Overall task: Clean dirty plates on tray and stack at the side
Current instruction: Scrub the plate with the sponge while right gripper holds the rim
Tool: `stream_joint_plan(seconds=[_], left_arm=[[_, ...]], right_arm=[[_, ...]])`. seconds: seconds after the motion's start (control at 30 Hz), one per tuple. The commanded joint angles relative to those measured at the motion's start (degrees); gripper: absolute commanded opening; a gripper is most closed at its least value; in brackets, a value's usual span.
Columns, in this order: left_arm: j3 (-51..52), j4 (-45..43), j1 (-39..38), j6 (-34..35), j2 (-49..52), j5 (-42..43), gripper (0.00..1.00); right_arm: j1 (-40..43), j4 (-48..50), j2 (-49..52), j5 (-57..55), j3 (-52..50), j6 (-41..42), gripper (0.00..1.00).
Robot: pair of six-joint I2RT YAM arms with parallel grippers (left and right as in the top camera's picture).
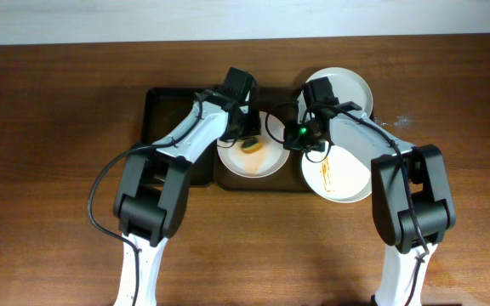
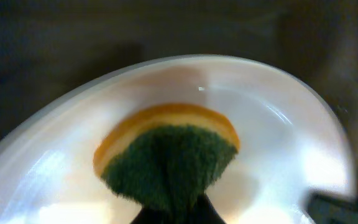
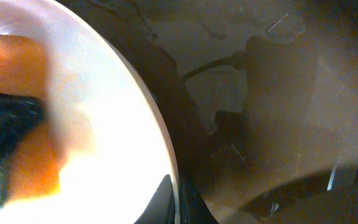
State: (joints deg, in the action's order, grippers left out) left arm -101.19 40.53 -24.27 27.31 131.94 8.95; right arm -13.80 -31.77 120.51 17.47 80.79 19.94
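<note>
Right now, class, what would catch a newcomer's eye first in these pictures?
The orange sponge with green scrub face, pinched in the left gripper and pressed onto the round white plate on the dark-brown rectangular tray. The right gripper sits at that plate's right rim. Beside the tray to the right lies a second white plate streaked with orange-brown sauce.

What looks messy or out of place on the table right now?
The plate at the tray's right edge carries orange-brown sauce streaks; nothing looks spilled, broken or tipped.
</note>
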Motion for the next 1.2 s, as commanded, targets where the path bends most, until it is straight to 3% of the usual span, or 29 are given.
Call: stream_joint_plan(seconds=[0.0,0.13,0.2,0.37,0.6,0.83,1.0,1.17], left_arm=[[-0.3,9.5,1.7,0.1,5.6,-13.0,0.0],[-2.2,18.6,1.4,-1.4,5.6,-7.5,0.0],[-2.2,18.7,0.9,-4.3,5.6,0.6,0.0],[-2.2,15.5,-0.9,-7.1,6.2,8.7,0.0],[-2.4,5.9,0.9,-7.7,8.4,8.5,0.0],[-5.7,5.5,4.9,-7.3,8.6,4.9,0.0],[-5.7,6.1,3.2,-7.5,8.6,12.3,0.0],[-5.7,3.2,-0.9,-9.2,8.9,10.2,0.0]], right_arm=[[0.4,-0.8,1.0,-3.1,-0.7,0.3,0.04],[0.4,-0.8,1.0,-2.9,-0.7,0.3,0.04],[0.4,-0.8,1.0,-2.9,-0.7,0.3,0.04],[0.4,-0.8,1.0,-2.9,-0.7,0.3,0.04],[0.4,-0.8,1.0,-2.9,-0.7,0.3,0.04],[0.4,-0.9,1.0,-2.6,-0.7,0.3,0.04],[0.4,-0.7,1.0,-2.0,-0.7,0.3,0.04],[0.4,-1.0,1.0,-2.1,-0.7,0.3,0.04]])
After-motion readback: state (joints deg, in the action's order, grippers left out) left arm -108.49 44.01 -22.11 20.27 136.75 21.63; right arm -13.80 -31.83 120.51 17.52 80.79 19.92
